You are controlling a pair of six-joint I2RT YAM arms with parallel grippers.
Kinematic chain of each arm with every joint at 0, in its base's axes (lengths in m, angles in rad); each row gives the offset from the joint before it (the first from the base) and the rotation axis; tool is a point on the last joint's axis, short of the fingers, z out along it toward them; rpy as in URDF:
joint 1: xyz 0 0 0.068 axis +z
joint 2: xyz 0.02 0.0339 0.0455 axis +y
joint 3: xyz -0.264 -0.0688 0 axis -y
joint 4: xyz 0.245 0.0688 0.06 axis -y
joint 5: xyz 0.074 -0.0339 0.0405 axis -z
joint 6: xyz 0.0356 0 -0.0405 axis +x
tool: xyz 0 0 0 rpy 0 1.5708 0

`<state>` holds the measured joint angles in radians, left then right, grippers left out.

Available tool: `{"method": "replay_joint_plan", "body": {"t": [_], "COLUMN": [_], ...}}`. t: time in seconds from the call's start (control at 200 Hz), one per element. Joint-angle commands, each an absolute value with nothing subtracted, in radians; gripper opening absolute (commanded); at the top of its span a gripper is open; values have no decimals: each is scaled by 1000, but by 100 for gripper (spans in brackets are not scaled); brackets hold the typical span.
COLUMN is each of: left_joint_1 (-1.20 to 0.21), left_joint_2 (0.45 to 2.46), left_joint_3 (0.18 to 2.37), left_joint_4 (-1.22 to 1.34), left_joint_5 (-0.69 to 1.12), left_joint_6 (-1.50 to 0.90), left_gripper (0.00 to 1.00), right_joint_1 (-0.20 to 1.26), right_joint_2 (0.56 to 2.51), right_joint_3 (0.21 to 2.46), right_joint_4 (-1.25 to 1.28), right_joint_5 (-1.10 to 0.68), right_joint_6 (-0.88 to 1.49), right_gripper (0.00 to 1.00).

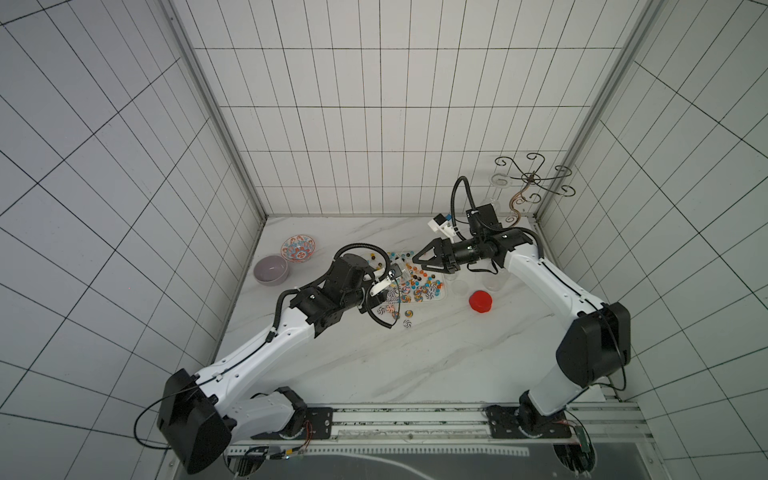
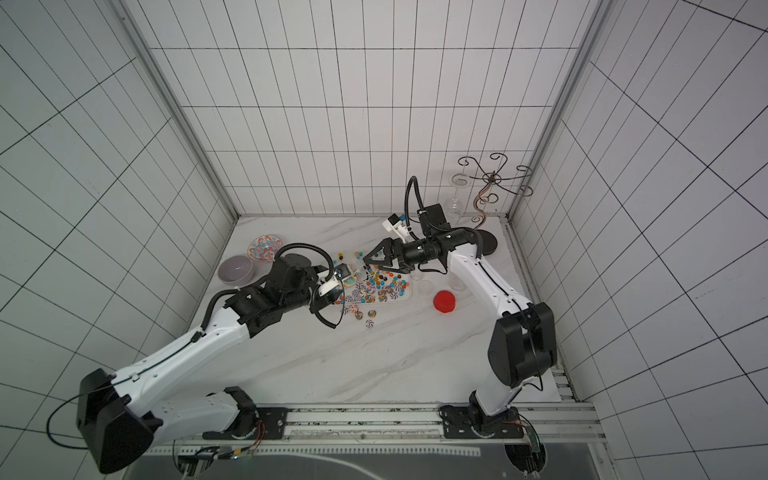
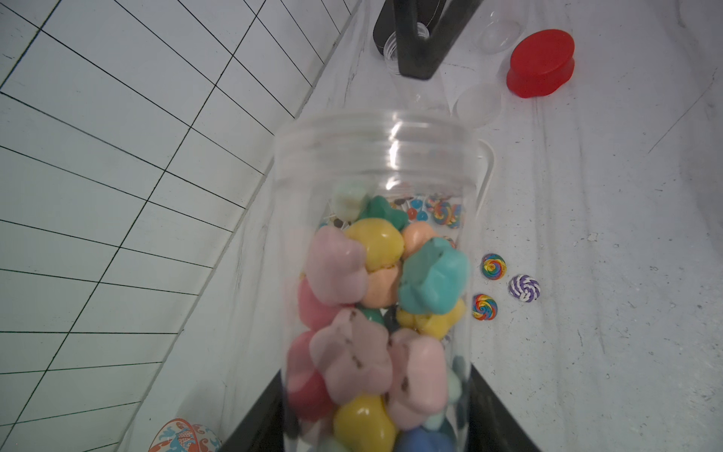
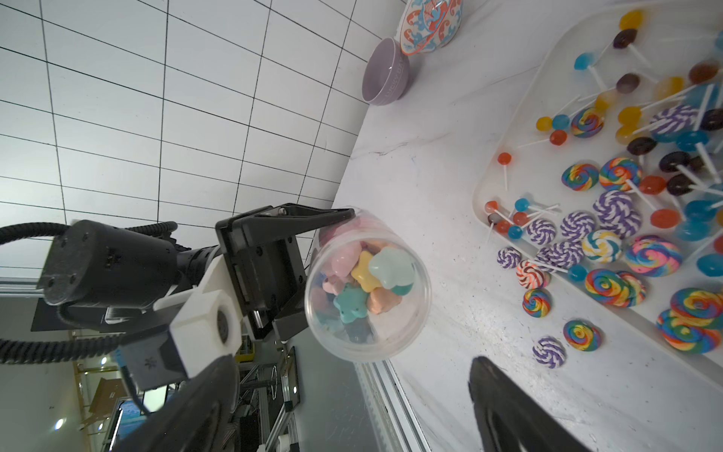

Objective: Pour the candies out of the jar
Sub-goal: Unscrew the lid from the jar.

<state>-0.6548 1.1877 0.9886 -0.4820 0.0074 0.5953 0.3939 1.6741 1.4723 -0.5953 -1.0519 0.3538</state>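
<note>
Tiled walls (image 1: 374,124) enclose the table (image 1: 415,353); left claw (image 4: 321,270) clamps the tilted jar (image 3: 375,148), pastel candies (image 3: 340,266) unpoured; right claw (image 1: 417,261) gapes empty.

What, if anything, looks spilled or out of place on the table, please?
Several swirl candies lie on the bare table just outside the tray, where the rest sit; they look spilled.

Both top views look steeply down from high over the near edge, covering the whole tabletop (image 1: 415,353). The wrist views sit close, facing each other, sharing the jar (image 3: 375,156).
</note>
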Motion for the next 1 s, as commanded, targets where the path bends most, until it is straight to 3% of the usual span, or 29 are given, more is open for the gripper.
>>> {"method": "replay_joint_plan", "body": {"t": [0.0,1.0], "left_joint_1": [-660,-660], "left_joint_2": [1150,1186], "left_joint_3": [987,1002], "left_joint_4": [-400,-419], "left_joint_5": [5,48], "left_joint_6": [610,592], "left_gripper": [27,28], "right_joint_1": [421,463], "right_joint_2": [1712,1755], "right_joint_3": [1463,1588], "right_joint_4": [-570,-507], "right_joint_5": [-1047,-1002], "right_joint_6": [360,328], "right_gripper": [94,78]}}
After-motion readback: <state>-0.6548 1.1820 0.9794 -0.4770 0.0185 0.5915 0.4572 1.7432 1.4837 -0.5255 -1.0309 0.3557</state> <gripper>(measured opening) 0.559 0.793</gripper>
